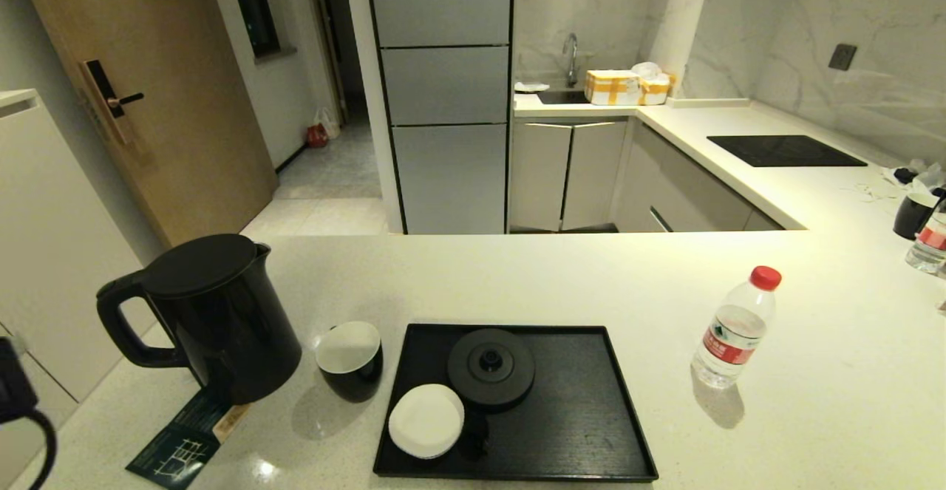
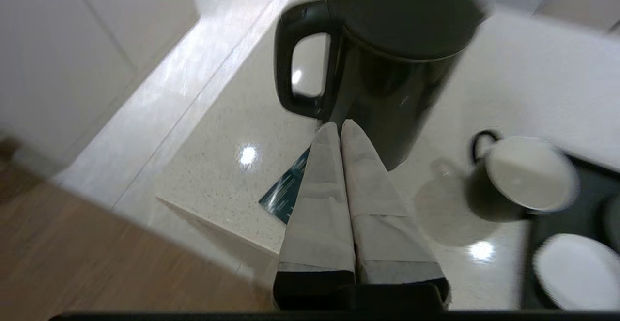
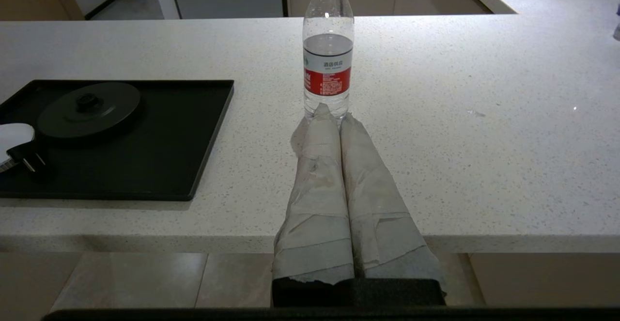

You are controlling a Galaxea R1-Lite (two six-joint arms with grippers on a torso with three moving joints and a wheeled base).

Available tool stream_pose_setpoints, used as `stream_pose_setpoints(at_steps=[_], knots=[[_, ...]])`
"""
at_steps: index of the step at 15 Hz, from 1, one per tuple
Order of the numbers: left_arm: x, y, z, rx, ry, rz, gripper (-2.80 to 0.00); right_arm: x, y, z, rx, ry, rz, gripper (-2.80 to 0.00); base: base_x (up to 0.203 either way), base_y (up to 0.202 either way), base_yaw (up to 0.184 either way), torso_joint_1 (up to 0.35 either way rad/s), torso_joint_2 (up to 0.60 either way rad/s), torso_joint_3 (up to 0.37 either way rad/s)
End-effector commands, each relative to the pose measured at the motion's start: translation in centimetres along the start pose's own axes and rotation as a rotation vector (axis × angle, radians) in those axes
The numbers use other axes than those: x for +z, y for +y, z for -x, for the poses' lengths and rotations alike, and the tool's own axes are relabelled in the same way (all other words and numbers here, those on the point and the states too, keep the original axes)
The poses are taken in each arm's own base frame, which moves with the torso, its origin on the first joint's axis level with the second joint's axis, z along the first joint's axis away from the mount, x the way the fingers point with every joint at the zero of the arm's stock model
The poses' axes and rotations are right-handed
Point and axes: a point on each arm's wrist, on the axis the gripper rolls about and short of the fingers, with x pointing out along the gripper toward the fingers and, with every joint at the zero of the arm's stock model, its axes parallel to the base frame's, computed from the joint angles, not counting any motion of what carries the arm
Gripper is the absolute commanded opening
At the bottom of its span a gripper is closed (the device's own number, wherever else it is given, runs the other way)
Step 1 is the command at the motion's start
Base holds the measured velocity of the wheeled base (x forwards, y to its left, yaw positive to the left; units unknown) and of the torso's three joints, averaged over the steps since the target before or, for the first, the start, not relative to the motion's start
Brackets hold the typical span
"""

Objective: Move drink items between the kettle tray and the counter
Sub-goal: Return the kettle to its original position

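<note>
On the counter point(image 1: 517, 276) the black kettle point(image 1: 214, 320) stands at the left, handle pointing left. Beside it sits the black cup point(image 1: 351, 361), white inside. The red-capped water bottle point(image 1: 735, 331) stands upright to the right of the kettle tray point(image 1: 628, 416). The tray holds a round black base disc point(image 1: 490, 364), a white saucer point(image 1: 426, 420) and a plug. My left gripper point(image 2: 339, 125) is shut and empty, hanging over the counter's near left corner and pointing at the kettle point(image 2: 387, 69). My right gripper point(image 3: 334, 113) is shut and empty, near the counter's front edge in line with the bottle point(image 3: 328, 54).
A dark teal card point(image 1: 185, 438) lies partly under the kettle. A plug point(image 3: 22, 159) lies on the tray by the saucer. At the far right stand a black mug point(image 1: 913, 215) and another bottle point(image 1: 931, 242). A black cooktop point(image 1: 783, 150) is set into the back counter.
</note>
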Motion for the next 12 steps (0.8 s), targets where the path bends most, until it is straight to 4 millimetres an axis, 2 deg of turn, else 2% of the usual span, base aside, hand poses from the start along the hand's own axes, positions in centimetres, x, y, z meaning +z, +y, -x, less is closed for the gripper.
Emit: stream_pose_setpoints(at_steps=[1,2,5,7,8,12], knots=[[-1.1,-1.1,-5.6,0.084,0.170,-0.046,-2.80,0.0,0.0,0.0,0.001,0.002,0.001,-2.80,0.000,0.000,0.000,0.000,0.00,0.000],[-1.4,-0.7,-6.8,0.131,0.189,-0.036,-2.80,0.0,0.0,0.0,0.001,0.002,0.001,-2.80,0.000,0.000,0.000,0.000,0.00,0.000],[-2.3,0.7,-8.5,0.222,0.190,-0.020,-2.80,0.0,0.0,0.0,0.001,0.002,0.001,-2.80,0.000,0.000,0.000,0.000,0.00,0.000],[-3.1,1.3,-10.4,0.249,0.138,-0.023,-2.80,0.0,0.0,0.0,0.001,0.002,0.001,-2.80,0.000,0.000,0.000,0.000,0.00,0.000],[-3.8,1.6,-11.7,0.257,0.109,-0.027,-2.80,0.0,0.0,0.0,0.002,0.002,0.001,-2.80,0.000,0.000,0.000,0.000,0.00,0.000],[-7.4,3.0,-14.8,0.220,0.045,-0.069,-2.80,0.0,0.0,0.0,0.001,0.002,0.001,-2.80,0.000,0.000,0.000,0.000,0.00,0.000]])
